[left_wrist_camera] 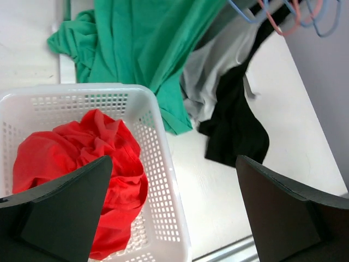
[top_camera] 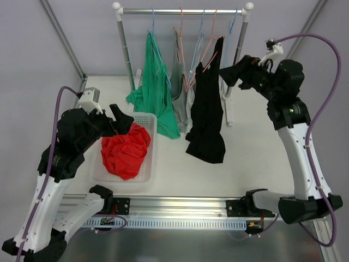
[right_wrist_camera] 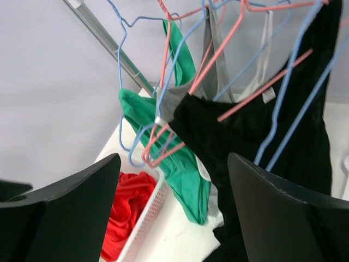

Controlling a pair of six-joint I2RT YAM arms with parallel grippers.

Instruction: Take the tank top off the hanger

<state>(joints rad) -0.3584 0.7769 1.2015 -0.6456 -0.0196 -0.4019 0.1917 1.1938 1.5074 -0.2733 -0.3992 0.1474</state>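
- Notes black tank top [top_camera: 207, 117] hanging on pink hanger [top_camera: 206, 54] toward 1 o'clock, hem resting on counter [top_camera: 256, 164].
- Finds right claw [top_camera: 226, 73] spread wide, empty, just beside the strap, on its 3 o'clock side.
- Finds left claw [top_camera: 122, 119] likewise agape, above basket [top_camera: 143, 180] at 9 o'clock.
- Recommends pinching one strap near the shoulder, then lifting it over the hanger tip; advises avoiding neighbouring blue hangers [top_camera: 232, 33].

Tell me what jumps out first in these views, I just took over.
The bright red cloth bunched in the white basket at front left grabs the eye first, with the left tool open above it. Next comes the rack at the back, where a green top and a black tank top hang down toward the table, the right tool open beside the black one.
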